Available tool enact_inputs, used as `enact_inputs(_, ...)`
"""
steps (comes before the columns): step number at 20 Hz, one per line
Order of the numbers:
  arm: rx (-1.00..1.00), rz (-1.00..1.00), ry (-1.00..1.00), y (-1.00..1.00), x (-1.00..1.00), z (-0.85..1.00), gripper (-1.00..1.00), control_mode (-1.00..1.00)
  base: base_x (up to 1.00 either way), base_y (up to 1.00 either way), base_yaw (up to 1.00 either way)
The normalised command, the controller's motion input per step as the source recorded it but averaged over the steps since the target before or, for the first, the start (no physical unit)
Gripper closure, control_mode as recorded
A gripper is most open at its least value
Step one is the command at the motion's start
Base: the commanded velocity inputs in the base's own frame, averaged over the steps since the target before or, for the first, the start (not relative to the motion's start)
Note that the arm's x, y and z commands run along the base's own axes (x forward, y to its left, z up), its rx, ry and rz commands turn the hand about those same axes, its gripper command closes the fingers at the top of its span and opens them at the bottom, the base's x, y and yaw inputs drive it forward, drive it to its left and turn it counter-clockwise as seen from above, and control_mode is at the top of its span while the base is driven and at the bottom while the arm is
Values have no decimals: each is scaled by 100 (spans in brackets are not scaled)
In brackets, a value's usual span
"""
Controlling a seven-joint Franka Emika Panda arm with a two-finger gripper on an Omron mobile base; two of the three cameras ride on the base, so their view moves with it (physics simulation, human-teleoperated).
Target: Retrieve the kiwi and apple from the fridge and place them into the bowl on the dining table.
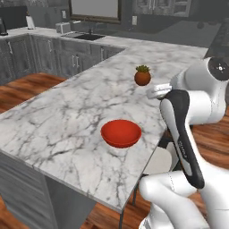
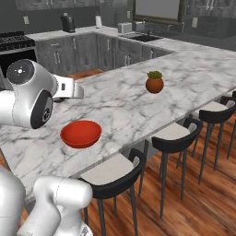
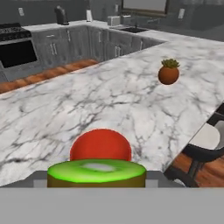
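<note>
So we're at the dining table [image 1: 67, 112], with stools [image 2: 177, 133] along its near edge. Red bowl [image 1: 120, 133] sits near that edge, nothing in it. Small potted plant [image 1: 142, 76] stands further along the tabletop, well apart from the bowl. Kiwi [image 3: 96, 173], cut face up, sits in our gripper [image 3: 96, 181], which is clamped on it, in front of the bowl in the hand view.

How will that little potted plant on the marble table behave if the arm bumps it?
The potted plant has a rounded pot that looks narrow at the foot, so a knock near the top would probably tip it, then let it roll. The marble table looks smooth, so a low push might just slide it. It looks small, likely light.
</note>
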Motion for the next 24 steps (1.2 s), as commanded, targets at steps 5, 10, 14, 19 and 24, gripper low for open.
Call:
enact_inputs(5,0,6,36,51,82,-59,100,-100,0,0,0)
enact_inputs(10,0,6,35,34,67,-58,100,-100,0,0,0)
enact_inputs(14,0,5,34,15,62,-58,100,-100,0,0,0)
enact_inputs(19,1,8,27,0,43,-49,100,-100,0,0,0)
enact_inputs(24,0,4,13,0,20,-35,100,-100,0,0,0)
